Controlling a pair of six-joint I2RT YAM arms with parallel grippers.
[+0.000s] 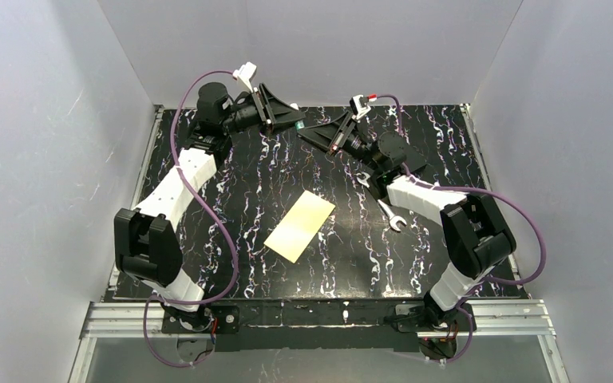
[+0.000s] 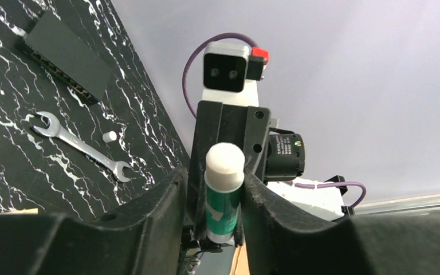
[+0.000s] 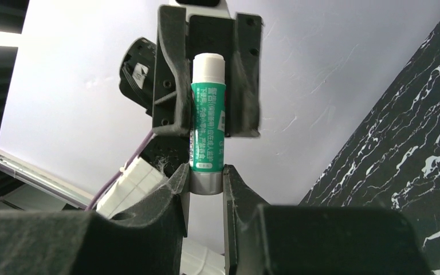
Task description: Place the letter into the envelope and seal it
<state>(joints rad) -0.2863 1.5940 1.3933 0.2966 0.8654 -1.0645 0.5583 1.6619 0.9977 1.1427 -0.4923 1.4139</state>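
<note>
Left arm: my elbow is folded low near the base and the forearm reaches to the far end of the counter (image 1: 255,171). The wrist turns inward, so my left pincer (image 1: 287,120) points sideways at the right one, lifted off the counter.
Right arm: my elbow is bent at the near right side and the forearm runs far and inward. My right pincer (image 1: 313,134) is raised and aimed at the left one, and the two tips meet.
Between the pincers: a glue stick (image 3: 208,123) with a green body, a white end and a grey base, held up in the air.
Right pincer: nearly closed, my fingers (image 3: 166,200) pressed on both sides of the stick's grey base, so I have hold of it.
Left pincer: narrow, my fingers (image 2: 275,212) flanking the green body. One touches it and the other looks slightly off, so I cannot tell whether I grip.
Envelope: the envelope (image 1: 299,226) is a pale cream-tan rectangle lying flat and diagonal on the counter. It is below both pincers and nearer the bases, well apart from them.
Letter: I cannot pick out the letter as a separate sheet. The far half of that rectangle looks a shade more tan.
Wrench: a wrench (image 1: 391,215) lies on the counter just beside my right forearm, below the right pincer.
Cap: a small white cap (image 2: 109,136) sits near the wrench.
Block: a flat black block (image 2: 63,54) lies on the counter beyond the wrench in the left wrist view.
</note>
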